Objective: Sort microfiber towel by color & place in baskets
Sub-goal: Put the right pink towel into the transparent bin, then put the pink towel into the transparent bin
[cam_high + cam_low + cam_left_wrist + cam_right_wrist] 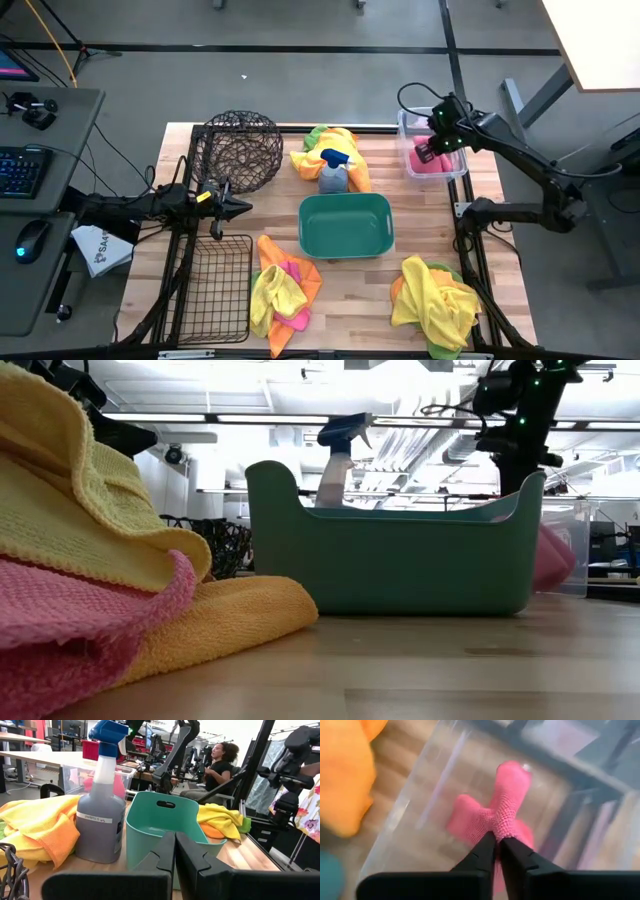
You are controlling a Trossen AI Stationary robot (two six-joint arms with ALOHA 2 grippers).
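1. Wooden table (pixel 350 290) holds four baskets and towel piles.
2. Right gripper (pixel 496 840) hangs over the clear bin (pixel 408 128), fingers pinched on a pink towel (pixel 492 815).
3. Left gripper (pixel 175 851) waits closed, empty, beside the round wire basket (pixel 240 148).

The tub (pixel 346 224) sits mid-frame; the spray bottle (pixel 333 172) stands just above it, the clear bin (pixel 409 150) upper right, the round basket (pixel 240 148) upper left.

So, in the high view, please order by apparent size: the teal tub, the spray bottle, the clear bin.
1. teal tub, the largest.
2. clear bin, clearly smaller, partly hidden by the right gripper.
3. spray bottle, the smallest.
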